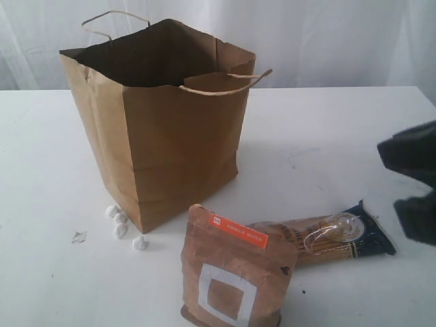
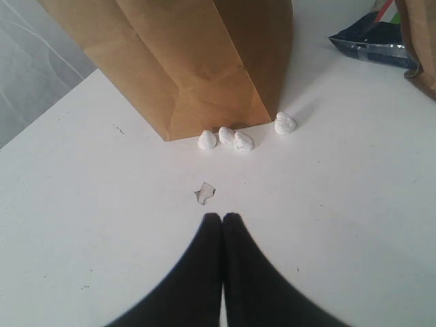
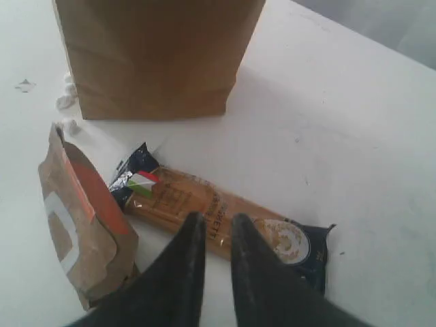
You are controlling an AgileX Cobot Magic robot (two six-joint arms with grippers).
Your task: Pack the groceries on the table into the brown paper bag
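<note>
Note blue-ended spaghetti pack [image 3: 197,197] ahead of right gripper [image 3: 214,219] (jaws narrowly parted, empty), long axis upper-left to lower-right of frame.

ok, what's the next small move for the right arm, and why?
Probably open the right end effector wider before it descends. Its fingers are only narrowly parted above the middle of the spaghetti pack and grip nothing. The pack looks wider than that gap and lies flat on the table, outside the brown paper bag.

Paper bag [image 1: 177,136] standing on table [image 1: 340,129], pouch [image 1: 235,272] before it, spaghetti pack [image 1: 327,237] just right of pouch
</note>
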